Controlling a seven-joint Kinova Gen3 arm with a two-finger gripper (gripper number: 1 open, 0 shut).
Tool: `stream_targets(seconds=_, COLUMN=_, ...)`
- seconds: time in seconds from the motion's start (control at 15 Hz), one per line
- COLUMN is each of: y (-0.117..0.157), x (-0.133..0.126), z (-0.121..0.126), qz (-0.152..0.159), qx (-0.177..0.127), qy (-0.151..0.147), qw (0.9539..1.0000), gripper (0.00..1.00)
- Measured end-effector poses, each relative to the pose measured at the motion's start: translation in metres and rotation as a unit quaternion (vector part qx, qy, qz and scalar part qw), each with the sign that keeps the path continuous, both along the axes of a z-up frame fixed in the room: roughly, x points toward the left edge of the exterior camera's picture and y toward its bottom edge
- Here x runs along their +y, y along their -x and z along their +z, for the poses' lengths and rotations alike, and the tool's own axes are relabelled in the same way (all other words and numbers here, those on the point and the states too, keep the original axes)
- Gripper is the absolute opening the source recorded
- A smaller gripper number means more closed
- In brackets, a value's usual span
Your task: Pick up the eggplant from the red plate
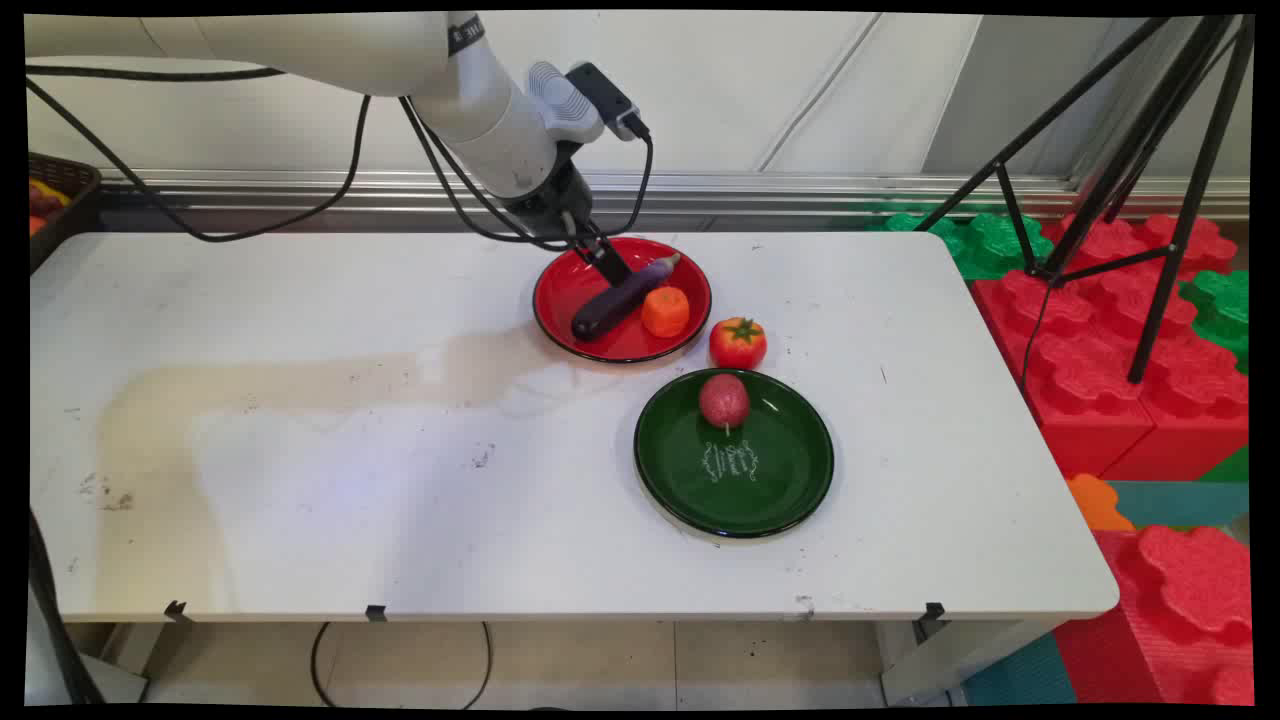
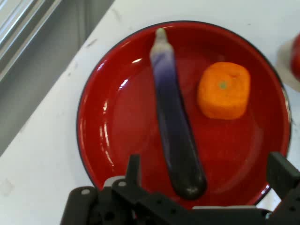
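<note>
Green plate (image 1: 790, 500) with red fruit (image 1: 724, 399), front of counter (image 1: 400, 500); tomato (image 1: 738, 342) beside; red plate (image 1: 560, 300) holds eggplant (image 1: 620, 298), orange (image 1: 665, 311). Hand view: claw (image 2: 206, 180) open, empty, straddling eggplant's (image 2: 176, 140) blunt end, long axis running away from it

1. The red plate (image 2: 108, 122) is looking glossy, like glazed or lacquered ware, and is throwing bright highlights.
2. The eggplant (image 2: 174, 136) is showing a smooth, slightly shiny plastic-like skin.
3. The orange (image 2: 223, 90) is looking matt and finely grainy, like foam or soft plastic.
4. The green plate (image 1: 790, 490) is gleaming with a glossy finish.
5. The tomato (image 1: 738, 343) is appearing smooth and a little shiny.
6. The pink fruit (image 1: 724, 400) is looking dull and rough.
7. The bench (image 1: 400, 480) is showing a smooth, matt white top, scuffed and stained.
8. The claw (image 2: 206, 187) is looking like matt black plastic or metal.
</note>
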State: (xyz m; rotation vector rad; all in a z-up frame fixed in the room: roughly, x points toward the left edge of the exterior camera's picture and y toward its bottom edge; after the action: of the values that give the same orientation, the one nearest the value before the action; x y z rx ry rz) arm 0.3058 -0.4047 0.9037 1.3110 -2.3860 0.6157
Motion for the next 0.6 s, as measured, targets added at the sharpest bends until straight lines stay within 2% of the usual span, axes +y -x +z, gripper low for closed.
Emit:
stream_targets(seconds=0.27, y=-0.001, x=-0.012, z=-0.010, qz=0.039, qx=0.000, qy=-0.007, qw=0.9992, gripper=1.00)
stream_targets(seconds=0.6, y=0.000, x=-0.034, z=-0.036, qz=0.060, qx=-0.007, qy=-0.028, qw=0.9978, gripper=1.00)
